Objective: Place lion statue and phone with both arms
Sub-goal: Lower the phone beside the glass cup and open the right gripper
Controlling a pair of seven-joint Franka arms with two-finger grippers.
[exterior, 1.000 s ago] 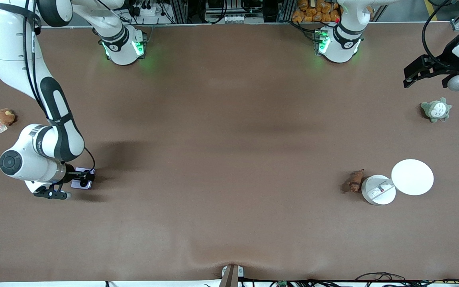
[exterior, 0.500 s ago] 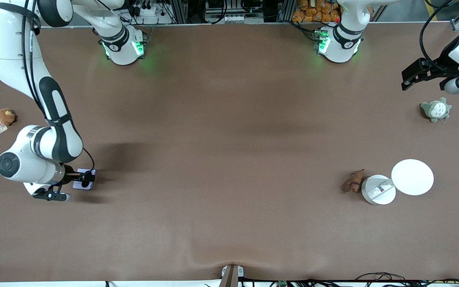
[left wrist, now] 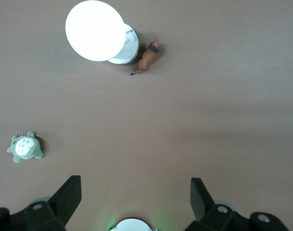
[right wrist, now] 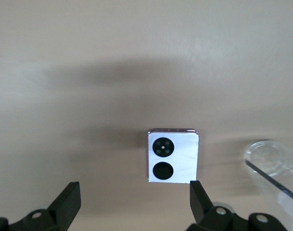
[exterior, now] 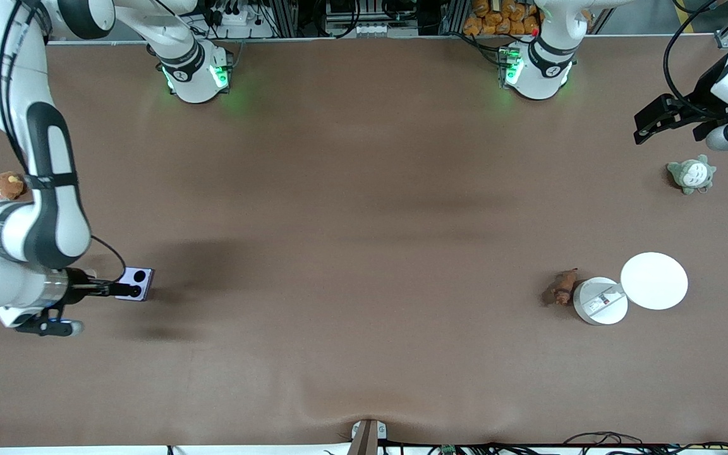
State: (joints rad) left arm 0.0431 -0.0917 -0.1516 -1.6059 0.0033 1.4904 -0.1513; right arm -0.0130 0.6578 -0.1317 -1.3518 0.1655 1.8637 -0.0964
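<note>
Released moments ago, the phone lies flat at the right arm's end as the right gripper withdraws open-jawed; the left gripper, open, waits far from the lion statue.

Phone glossy, smooth; table matt brown cloth; plush fuzzy.

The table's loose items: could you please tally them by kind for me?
Plush toys: 2, round brown-and-yellow plush, grey-green plush with white belly
White round lamp: 1
Reddish-brown lion statue: 1
Pale lavender-white folded phone: 1
Total: 5
</note>
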